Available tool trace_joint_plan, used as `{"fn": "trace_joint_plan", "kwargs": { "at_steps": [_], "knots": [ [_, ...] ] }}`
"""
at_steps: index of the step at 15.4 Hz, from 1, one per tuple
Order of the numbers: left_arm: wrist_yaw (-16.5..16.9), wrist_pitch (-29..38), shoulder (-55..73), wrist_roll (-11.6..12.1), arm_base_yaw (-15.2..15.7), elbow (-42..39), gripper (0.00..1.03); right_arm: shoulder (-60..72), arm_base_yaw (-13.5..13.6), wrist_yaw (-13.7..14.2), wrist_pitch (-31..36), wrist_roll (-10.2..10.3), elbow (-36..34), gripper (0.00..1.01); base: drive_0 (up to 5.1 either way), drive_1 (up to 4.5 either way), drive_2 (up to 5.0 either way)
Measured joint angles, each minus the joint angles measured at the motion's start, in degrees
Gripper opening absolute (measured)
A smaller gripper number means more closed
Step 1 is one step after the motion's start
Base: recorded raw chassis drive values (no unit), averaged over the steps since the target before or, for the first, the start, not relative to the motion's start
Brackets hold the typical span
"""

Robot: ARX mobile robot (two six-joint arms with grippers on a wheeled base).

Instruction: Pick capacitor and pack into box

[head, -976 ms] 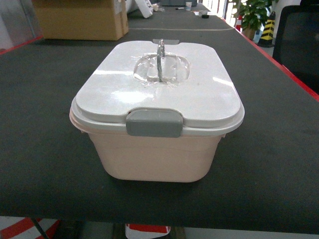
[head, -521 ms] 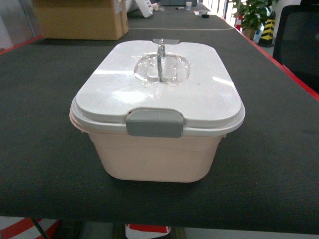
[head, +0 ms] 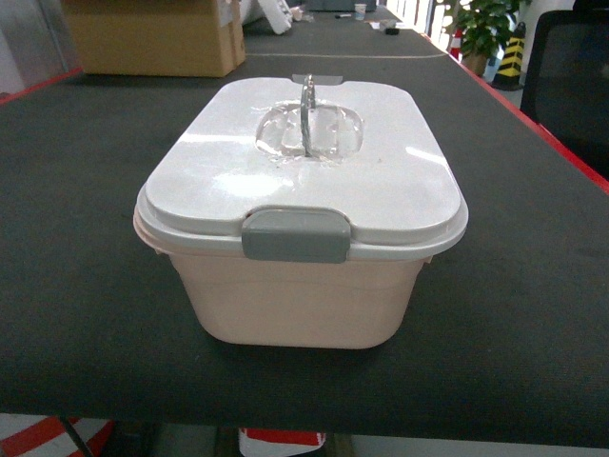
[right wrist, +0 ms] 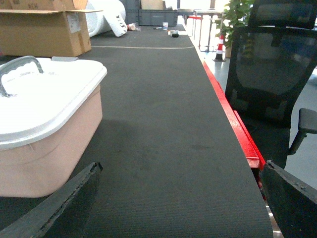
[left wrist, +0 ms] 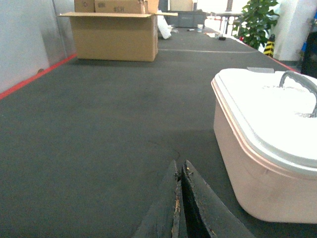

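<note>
Lidded box [head: 301, 228] sits mid-table, between both arms. Left gripper [left wrist: 180, 198] pinched closed, empty; right gripper [right wrist: 183, 198] spread wide, empty. No capacitor visible.

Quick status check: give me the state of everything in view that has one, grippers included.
box: lid on, upright on the mat
front latch: down over the rim
handle: standing upright
left gripper: shut, empty, beside the box
right gripper: open, empty
cardboard carton: flaps open
</note>
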Motion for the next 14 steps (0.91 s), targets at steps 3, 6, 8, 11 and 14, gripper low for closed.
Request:
{"fn": "trace_joint_plan", "kwargs": {
  "at_steps": [3, 6, 8, 11, 14],
  "knots": [
    [-0.1, -3.7, -5.5, 0.0, 0.0, -1.9, 0.02, 0.0, 0.0, 0.0, 0.0, 0.0, 0.0, 0.98, 0.0, 0.0, 0.0],
    [-0.1, -4.7, -8.4, 0.0, 0.0, -3.7, 0.02, 0.0, 0.0, 0.0, 0.0, 0.0, 0.0, 0.98, 0.0, 0.0, 0.0],
    [0.0, -6.5, -11.2, 0.0, 0.0, -3.7, 0.02, 0.0, 0.0, 0.0, 0.0, 0.0, 0.0, 0.98, 0.0, 0.0, 0.0],
    [0.0, -9.3, -13.7, 0.0, 0.0, -3.7, 0.02, 0.0, 0.0, 0.0, 0.0, 0.0, 0.0, 0.98, 0.0, 0.0, 0.0],
    [0.0, -18.4, -23.1, 0.0, 0.0, -3.7, 0.02, 0.0, 0.0, 0.0, 0.0, 0.0, 0.0, 0.98, 0.0, 0.0, 0.0]
  ]
}}
